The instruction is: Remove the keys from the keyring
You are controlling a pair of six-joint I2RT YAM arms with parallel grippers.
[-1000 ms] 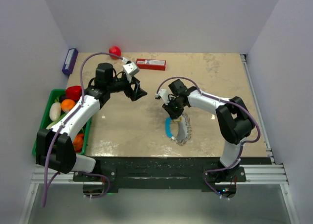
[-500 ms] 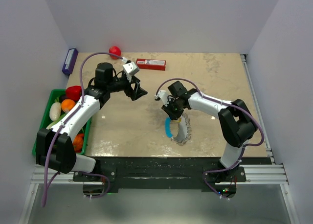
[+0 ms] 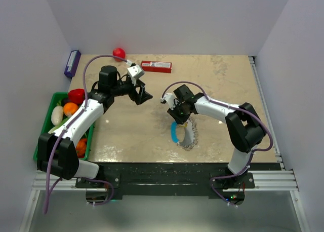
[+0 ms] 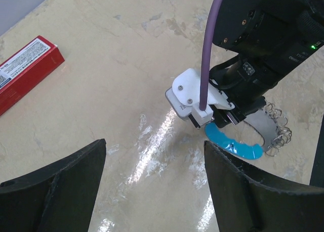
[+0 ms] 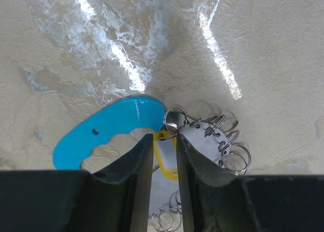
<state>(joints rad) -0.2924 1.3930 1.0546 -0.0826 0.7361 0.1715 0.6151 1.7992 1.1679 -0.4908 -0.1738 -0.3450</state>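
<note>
The right gripper [image 5: 163, 141] sat low on the keyring [image 5: 212, 133] at five o'clock on the table [image 3: 228, 80], jaws narrowed round the yellow key [image 5: 165, 161] — pinching or not, I couldn't tell — while the left gripper [image 4: 154, 151] hovered spread at ten o'clock, presumably ready to pin it.

Right wrist view: my right gripper [image 5: 163, 141] hides the right edge of the yellow key [image 5: 164, 156] beside the keyring [image 5: 106, 130]; pinching or not, can't tell. Keyring's lower rings cut by bottom edge. Top view: key too small. Left wrist view: red box [image 4: 25, 70], well left of keyring, cut by edge.
</note>
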